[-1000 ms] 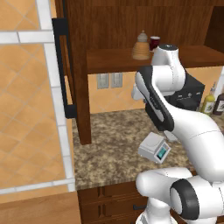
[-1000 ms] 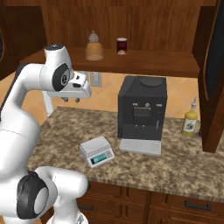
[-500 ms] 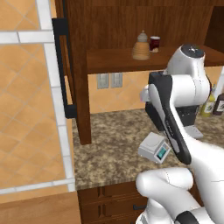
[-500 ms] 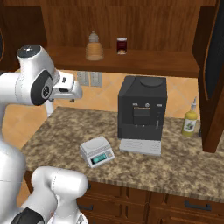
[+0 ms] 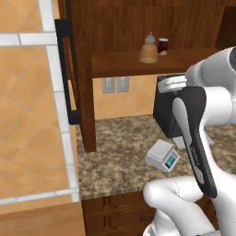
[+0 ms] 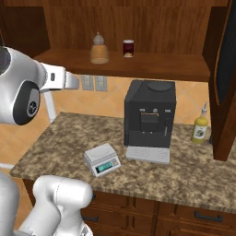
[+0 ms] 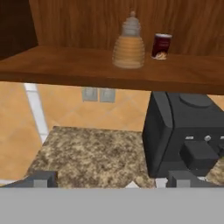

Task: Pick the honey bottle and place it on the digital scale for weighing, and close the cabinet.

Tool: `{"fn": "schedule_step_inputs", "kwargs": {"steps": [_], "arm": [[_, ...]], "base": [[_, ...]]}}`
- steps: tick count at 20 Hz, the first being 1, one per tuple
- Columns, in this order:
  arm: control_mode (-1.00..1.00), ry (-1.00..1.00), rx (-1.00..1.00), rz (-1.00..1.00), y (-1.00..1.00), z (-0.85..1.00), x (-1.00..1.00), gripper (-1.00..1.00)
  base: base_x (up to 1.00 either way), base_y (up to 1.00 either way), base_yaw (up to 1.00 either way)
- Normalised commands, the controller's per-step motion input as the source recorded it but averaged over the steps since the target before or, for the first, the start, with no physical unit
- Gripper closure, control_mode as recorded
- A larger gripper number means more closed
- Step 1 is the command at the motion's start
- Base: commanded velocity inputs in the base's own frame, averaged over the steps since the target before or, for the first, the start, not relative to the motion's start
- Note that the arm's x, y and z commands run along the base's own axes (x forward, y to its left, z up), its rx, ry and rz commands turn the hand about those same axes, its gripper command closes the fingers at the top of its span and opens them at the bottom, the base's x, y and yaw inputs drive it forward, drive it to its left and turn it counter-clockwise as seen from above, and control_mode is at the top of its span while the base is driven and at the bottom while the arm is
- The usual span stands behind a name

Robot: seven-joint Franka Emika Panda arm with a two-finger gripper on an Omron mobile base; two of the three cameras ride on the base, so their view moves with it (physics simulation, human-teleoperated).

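The honey bottle [image 5: 148, 48] [image 6: 98, 49] [image 7: 128, 48] stands upright on the open cabinet's lower shelf [image 6: 161, 64], just left of a dark red jar [image 6: 128, 48]. The cabinet's left door [image 5: 79, 69] and right door [image 6: 226, 69] both swing out wide. On the counter sits the digital scale [image 5: 163, 156] [image 6: 102, 159] with nothing on its plate. My gripper [image 7: 113, 180] is open and holds nothing. It hovers above the counter, well short of the shelf and lower than the bottle, which it faces.
A big black coffee machine [image 6: 150, 117] [image 7: 183, 131] stands under the shelf, right of the scale. By the right door stands a slim yellow-green sauce bottle [image 6: 200, 128]. The left door's black bar handle [image 5: 67, 73] juts toward me. Lower drawers [image 6: 184, 214] run below the speckled counter [image 6: 60, 138].
My arm has swung its elbow back and down; the hand has drawn slightly back and risen. The bottle, scale and cabinet doors have stayed put.
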Motion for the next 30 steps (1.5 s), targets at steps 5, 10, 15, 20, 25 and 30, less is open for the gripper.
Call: {"fn": "schedule_step_inputs", "kwargs": {"steps": [5,10,15,20,25,30], "arm": [[-1.00,-0.20,0.03,0.01,-0.07,0.75,0.01,-1.00],[-1.00,-0.02,0.00,0.05,-0.06,0.11,0.24,-1.00],[-1.00,0.00,0.01,0.00,-0.16,0.11,0.33,-1.00],[-1.00,0.00,0.01,0.00,-0.15,0.03,0.48,-1.00],[-1.00,0.01,0.00,0.00,-0.04,0.00,0.58,-1.00],[-1.00,0.00,0.00,0.00,0.00,0.00,0.55,-1.00]], "base": [[0.00,0.00,0.00],[0.00,0.00,0.00],[0.00,0.00,0.00],[0.00,0.00,0.00],[0.00,0.00,0.00],[0.00,0.00,0.00]]}}
